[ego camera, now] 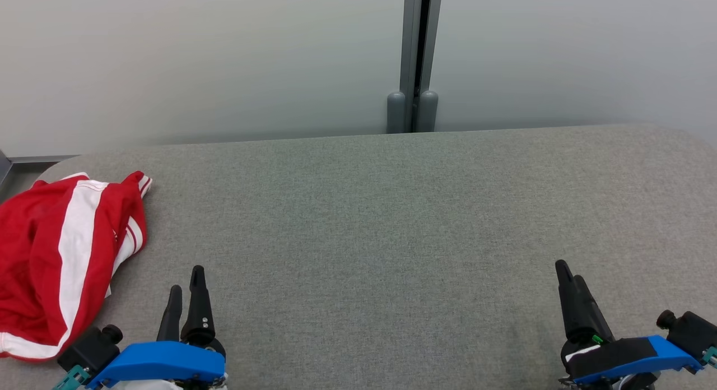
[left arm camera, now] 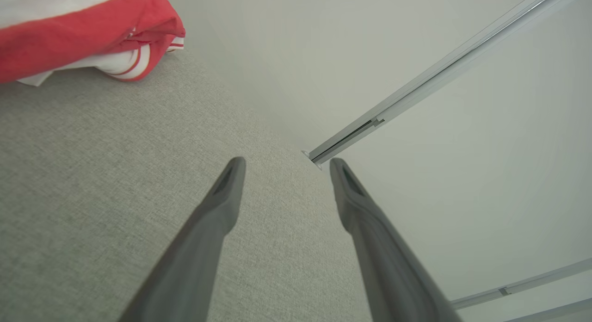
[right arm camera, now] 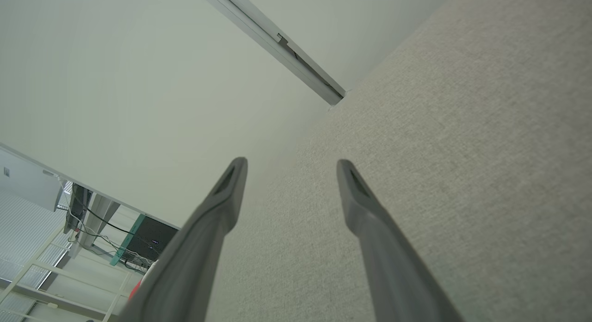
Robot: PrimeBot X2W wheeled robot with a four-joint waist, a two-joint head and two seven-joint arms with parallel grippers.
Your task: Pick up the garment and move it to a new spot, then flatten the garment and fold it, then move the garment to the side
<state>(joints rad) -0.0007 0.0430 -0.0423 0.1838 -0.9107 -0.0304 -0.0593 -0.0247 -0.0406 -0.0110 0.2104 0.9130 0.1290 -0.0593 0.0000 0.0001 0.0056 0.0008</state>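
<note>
Garment [ego camera: 61, 255]: red and white, crumpled at the table's [ego camera: 392, 210] left edge.
Left gripper [ego camera: 186, 279]: fingers apart, empty, near the garment's right side.
Right gripper [ego camera: 570, 272]: fingers apart, empty, well apart at right.

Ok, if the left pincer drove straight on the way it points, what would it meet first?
Likely nothing soon: the left pincer points across bare table, the garment lying off to its left. Past the far edge it would reach the pale wall.

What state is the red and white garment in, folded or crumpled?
Crumpled. The red garment with white stripes lies bunched in uneven heaps at the left end of the grey fabric-covered table.
</note>
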